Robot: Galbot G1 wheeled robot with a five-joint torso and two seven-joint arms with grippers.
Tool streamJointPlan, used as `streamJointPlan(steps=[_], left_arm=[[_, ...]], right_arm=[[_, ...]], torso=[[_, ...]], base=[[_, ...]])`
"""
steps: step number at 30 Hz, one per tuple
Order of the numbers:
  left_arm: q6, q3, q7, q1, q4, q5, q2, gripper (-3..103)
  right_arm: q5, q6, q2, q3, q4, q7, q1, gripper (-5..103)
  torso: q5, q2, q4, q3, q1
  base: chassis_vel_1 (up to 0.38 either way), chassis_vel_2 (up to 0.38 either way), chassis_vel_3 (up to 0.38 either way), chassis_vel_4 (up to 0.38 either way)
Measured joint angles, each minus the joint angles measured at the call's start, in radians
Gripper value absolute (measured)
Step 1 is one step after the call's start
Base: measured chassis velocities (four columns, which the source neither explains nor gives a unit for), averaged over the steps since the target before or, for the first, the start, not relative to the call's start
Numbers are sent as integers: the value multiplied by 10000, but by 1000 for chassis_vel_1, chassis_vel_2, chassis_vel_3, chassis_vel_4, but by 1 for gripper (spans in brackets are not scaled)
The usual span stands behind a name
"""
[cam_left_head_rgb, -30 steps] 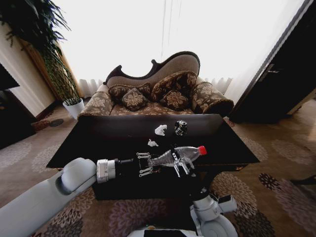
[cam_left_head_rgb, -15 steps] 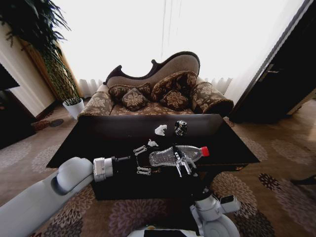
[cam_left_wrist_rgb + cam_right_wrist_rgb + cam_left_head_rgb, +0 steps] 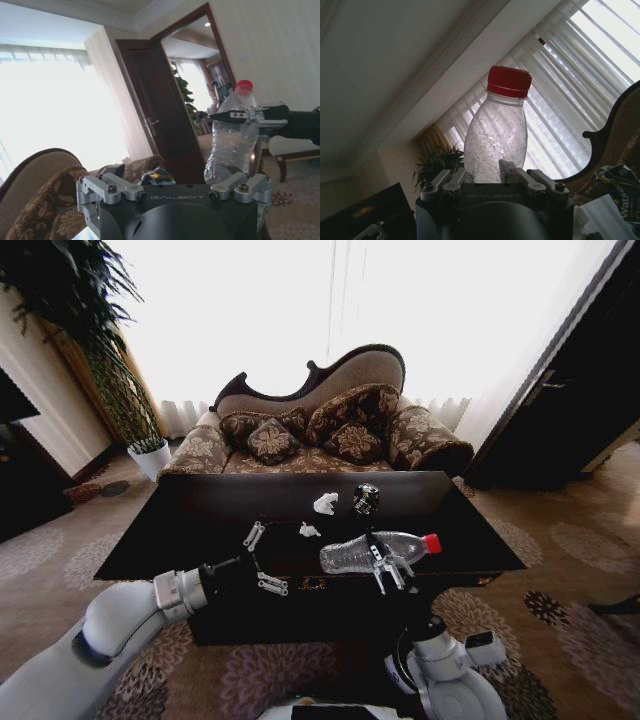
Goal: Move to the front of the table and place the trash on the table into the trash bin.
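My right gripper (image 3: 388,566) is shut on the middle of the clear plastic bottle (image 3: 372,551) with a red cap, holding it sideways well above the front of the black table (image 3: 190,530). The right wrist view has the bottle (image 3: 497,135) standing between my fingers (image 3: 446,183). Left of the bottle's base, my left gripper (image 3: 261,560) hangs open and apart from it. A dark shiny object (image 3: 366,499) and two white paper bits (image 3: 325,503) (image 3: 308,531) lie on the table behind. From the left wrist, the bottle (image 3: 231,142) is held beyond my open fingers (image 3: 111,186). The trash bin is out of view.
A patterned sofa (image 3: 320,430) stands behind the table. A white plant pot (image 3: 150,458) with a tall plant is at the back left, and a dark door (image 3: 570,410) at the right. Floral carpet (image 3: 540,610) surrounds the table.
My left gripper opened, let go of the bottle's base and drew back to the left. The right gripper carried the bottle a little to the right.
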Motion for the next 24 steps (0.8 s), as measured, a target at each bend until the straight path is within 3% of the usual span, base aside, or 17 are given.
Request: streamJointPlan(steps=[5,12,19,21,24], left_arm=[[-44,-784,4,738,-197,-209,-733,100],[-37,-1680,-116,1393,-629,-460,-1459,100],[305,-3284,-1107,1993,-1045,-1124,-2336,100],[580,-3956,-1639,2188,-1058,-1355,-2774,100],[768,-4297,-2103,2260,-1059,-1441,-3149,100]], right_arm=[[-31,39,-35,99,-121,38,-4,26],[-802,208,-167,571,-417,171,174,26],[-244,197,-481,1282,-427,65,366,26],[-80,197,-591,1526,-463,25,406,26],[-38,197,-651,1754,-511,10,429,26]], torso=[[2,-1,-1,0,1],[3,-2,-1,0,1],[1,-2,-1,0,1],[2,-2,0,0,1],[1,-2,-2,0,2]], base=[[0,0,0,0],[0,0,0,0],[0,0,0,0],[0,0,0,0],[0,0,0,0]])
